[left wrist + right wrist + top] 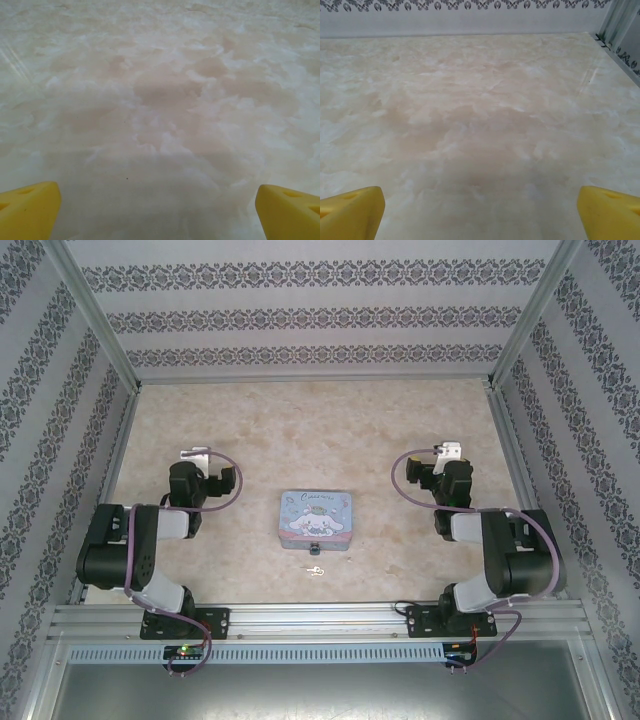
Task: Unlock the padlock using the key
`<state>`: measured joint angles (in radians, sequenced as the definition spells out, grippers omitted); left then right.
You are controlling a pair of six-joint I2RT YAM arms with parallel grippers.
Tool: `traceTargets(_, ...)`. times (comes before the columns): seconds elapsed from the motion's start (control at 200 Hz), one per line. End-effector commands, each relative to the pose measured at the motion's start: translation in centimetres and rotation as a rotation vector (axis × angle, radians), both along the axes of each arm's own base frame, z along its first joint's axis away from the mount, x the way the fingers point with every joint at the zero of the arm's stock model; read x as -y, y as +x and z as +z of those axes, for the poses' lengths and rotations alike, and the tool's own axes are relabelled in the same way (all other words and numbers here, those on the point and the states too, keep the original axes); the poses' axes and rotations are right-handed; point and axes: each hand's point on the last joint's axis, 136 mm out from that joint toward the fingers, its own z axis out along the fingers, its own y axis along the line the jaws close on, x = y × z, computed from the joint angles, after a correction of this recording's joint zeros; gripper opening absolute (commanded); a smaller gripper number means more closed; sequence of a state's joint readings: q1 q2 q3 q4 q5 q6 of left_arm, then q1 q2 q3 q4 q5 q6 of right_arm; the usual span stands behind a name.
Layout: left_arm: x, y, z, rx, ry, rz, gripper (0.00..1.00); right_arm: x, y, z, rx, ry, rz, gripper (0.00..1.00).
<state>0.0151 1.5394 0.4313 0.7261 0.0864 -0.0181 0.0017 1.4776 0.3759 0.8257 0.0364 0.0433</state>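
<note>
The tiny pale key (316,571) lies flat on the marbled table just in front of the pale blue cartoon tin (315,518). A tiny dark speck, apparently the padlock (313,550), sits at the middle of the tin's front edge; its detail is too small to make out. My left gripper (193,454) is moving above the table at the left, well away from the tin, and is open (160,215) over bare table, its yellow fingertips (27,210) far apart. My right gripper (452,450) is moving above the table at the right, also open (480,215), with nothing between its yellow fingertips (350,212).
Patterned walls with metal frame posts (105,335) enclose the table on three sides. The back wall (470,20) lies ahead of the right gripper. Both arm bases sit on the aluminium rail (320,618) at the near edge.
</note>
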Motion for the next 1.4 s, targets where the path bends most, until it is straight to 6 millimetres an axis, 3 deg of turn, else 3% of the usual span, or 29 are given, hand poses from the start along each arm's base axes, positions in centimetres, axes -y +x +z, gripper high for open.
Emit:
traceTargets(0.0, -0.3, 0.8, 2.9, 0.023, 0.010, -0.001, 1.00, 0.7, 0.2, 2.9, 0.020, 0.022, -0.045, 0.98)
traceTargets(0.235, -0.9, 0.6, 6.1, -0.125, -0.120, 0.117, 1.00, 1.3, -1.2, 3.6, -0.205, 0.184, -0.155, 0.98)
traceTargets(0.34, 0.0, 0.0, 7.4, -0.195, -0.260, 0.170, 1.00, -1.7, -1.4, 3.8, -0.288, 0.316, -0.037, 0.98)
traceTargets(0.535, 4.8, -2.6, 8.3, -0.278, -0.464, 0.092, 1.00, -7.1, -3.7, 4.0, -0.408, 0.497, 0.110, 0.98)
traceTargets(0.769, 12.3, -7.3, 7.9, -0.374, -0.605, -0.132, 1.00, -14.1, -9.2, 2.8, -0.551, 0.555, 0.262, 0.90)
traceTargets(0.884, 14.6, -9.5, 7.9, -0.396, -0.616, -0.199, 0.99, -16.6, -12.0, 1.9, -0.596, 0.561, 0.308, 0.85)
traceTargets(1.094, 17.3, -11.5, 6.6, -0.448, -0.658, -0.268, 0.99, -18.4, -14.9, 0.3, -0.621, 0.582, 0.311, 0.75)
traceTargets(1.394, 20.6, -12.7, 4.5, -0.509, -0.699, -0.336, 0.98, -20.8, -15.0, -0.5, -0.648, 0.583, 0.328, 0.66)
